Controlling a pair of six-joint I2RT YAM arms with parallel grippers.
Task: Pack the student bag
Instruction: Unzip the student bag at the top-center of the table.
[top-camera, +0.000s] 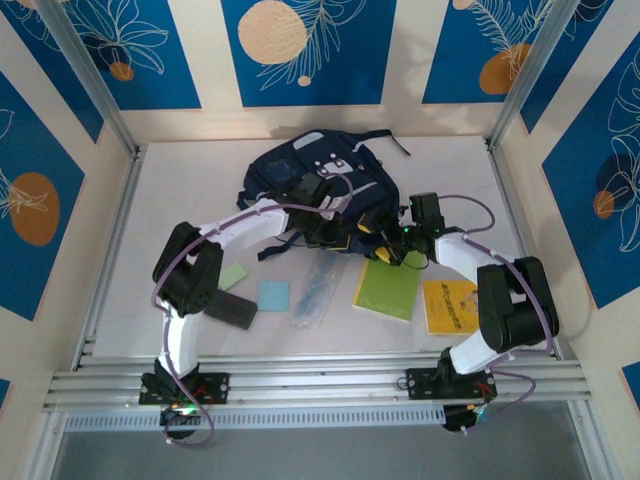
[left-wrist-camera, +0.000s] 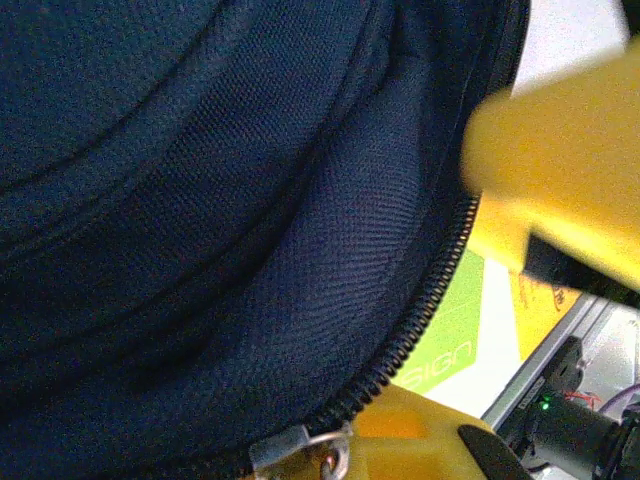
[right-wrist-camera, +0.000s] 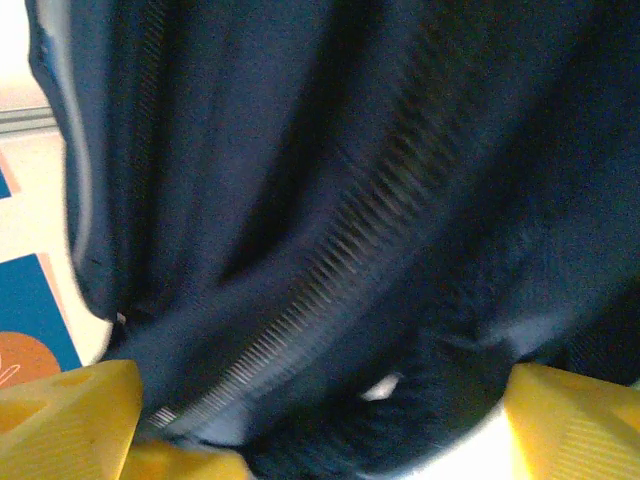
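White table (top-camera: 200, 190), woven navy student bag (top-camera: 310, 175), toothed black zipper (left-wrist-camera: 420, 310)

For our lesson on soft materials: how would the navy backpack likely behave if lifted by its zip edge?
The student bag would probably sag and fold rather than stay stiff: its woven fabric lies in slack creases along the zip. It looks flat, so likely light for its size. The loose straps may trail and snag.
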